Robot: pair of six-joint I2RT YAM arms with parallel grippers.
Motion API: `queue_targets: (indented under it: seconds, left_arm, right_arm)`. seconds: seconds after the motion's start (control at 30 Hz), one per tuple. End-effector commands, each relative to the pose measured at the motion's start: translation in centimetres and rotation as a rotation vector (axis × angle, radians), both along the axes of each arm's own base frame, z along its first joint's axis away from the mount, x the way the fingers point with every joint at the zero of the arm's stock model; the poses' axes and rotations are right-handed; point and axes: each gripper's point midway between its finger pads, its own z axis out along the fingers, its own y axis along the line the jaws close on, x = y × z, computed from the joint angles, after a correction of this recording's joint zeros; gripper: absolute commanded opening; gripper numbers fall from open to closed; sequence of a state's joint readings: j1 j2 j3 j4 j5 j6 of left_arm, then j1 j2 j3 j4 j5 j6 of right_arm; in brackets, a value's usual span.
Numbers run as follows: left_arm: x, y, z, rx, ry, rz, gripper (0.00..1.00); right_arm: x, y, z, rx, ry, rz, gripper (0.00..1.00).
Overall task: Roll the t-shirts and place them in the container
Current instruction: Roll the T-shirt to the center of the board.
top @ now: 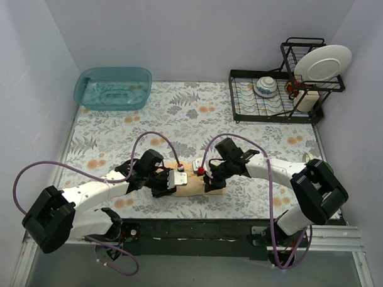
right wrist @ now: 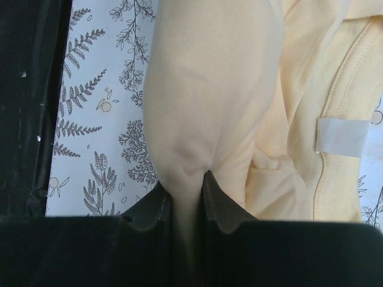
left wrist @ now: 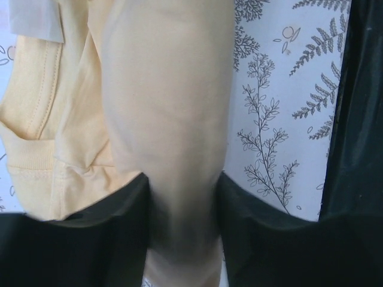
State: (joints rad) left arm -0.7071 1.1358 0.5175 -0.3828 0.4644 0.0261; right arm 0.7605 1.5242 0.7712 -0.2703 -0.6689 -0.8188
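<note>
"Jaws first: how do mine stand?"

"Both pairs are clamped on the t-shirt (top: 191,187). Your left gripper (left wrist: 182,188) has a thick fold of the roll between its fingers. Your right gripper (right wrist: 185,179) pinches a thinner ridge down tight."

"And the shirt itself?"

"It's a short pale-yellow bundle near the 6 o'clock edge of the table (top: 180,111), lying across it from 9 to 3. Your left gripper is at its 9 o'clock end and your right at its 3 o'clock end. The collar and its white label (right wrist: 341,134) lie exposed beside the rolled part, so I judge the roll loose and not finished."

"How do I turn it well?"

"Turn both wrists together at one rate so the roll comes out straight. Your grips are uneven: the right one has less cloth, so I'd expect it to slip first. Hold the bundle low against the table and tuck the collar side under as you go. Don't pull the ends out toward 9 and 3, or the cloth will stretch rather than wind. The teal tub (top: 113,87) at 11 o'clock and the dish rack (top: 275,99) at 1 o'clock are well apart from your work."
</note>
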Motion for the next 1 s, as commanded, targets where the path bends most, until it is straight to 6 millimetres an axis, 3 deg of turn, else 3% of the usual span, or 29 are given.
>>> queue_targets:
  seconds: [0.0,0.2,0.23,0.3,0.33,0.43,0.5,0.67,0.83,0.97]
  left_arm:
    - [-0.6,-0.4,-0.1,0.026,0.051,-0.033,0.29]
    - [-2.9,-0.1,1.2,0.086,0.351,-0.046,0.0]
    - [-2.8,-1.1,2.8,0.029,0.388,-0.078,0.0]
    - [-3.5,-0.2,2.7,0.059,0.515,-0.057,0.0]
    - [-3.2,-0.9,3.8,0.02,0.53,-0.099,0.0]
    - [-3.5,-0.4,3.5,0.052,0.689,-0.091,0.0]
    - [-2.3,-0.9,4.3,0.027,0.724,-0.089,0.0]
    - [1.2,-1.4,2.8,0.027,0.799,-0.025,0.0]
    - [4.5,-0.5,0.9,0.018,0.89,0.085,0.0]
    - [6.8,0.0,0.4,-0.001,0.914,0.144,0.29]
  right_arm:
    - [-2.6,-2.6,-1.8,-0.133,0.166,-0.017,0.01]
    - [-2.6,-3.7,-0.6,-0.146,0.275,-0.04,0.01]
    - [-2.7,-3.6,0.0,-0.126,0.3,-0.031,0.01]
    - [-3.1,-4.8,0.2,-0.155,0.368,-0.047,0.01]
    - [-3.2,-5.0,0.3,-0.151,0.378,-0.036,0.01]
    - [-2.9,-5.8,0.8,-0.159,0.459,-0.062,0.01]
    - [-2.3,-6.1,0.9,-0.161,0.523,-0.097,0.01]
    - [-1.0,-6.1,0.9,-0.162,0.641,-0.104,0.01]
    - [-0.4,-6.2,0.4,-0.192,0.797,-0.108,0.01]
    - [0.7,-6.4,-0.2,-0.188,0.892,-0.152,0.01]
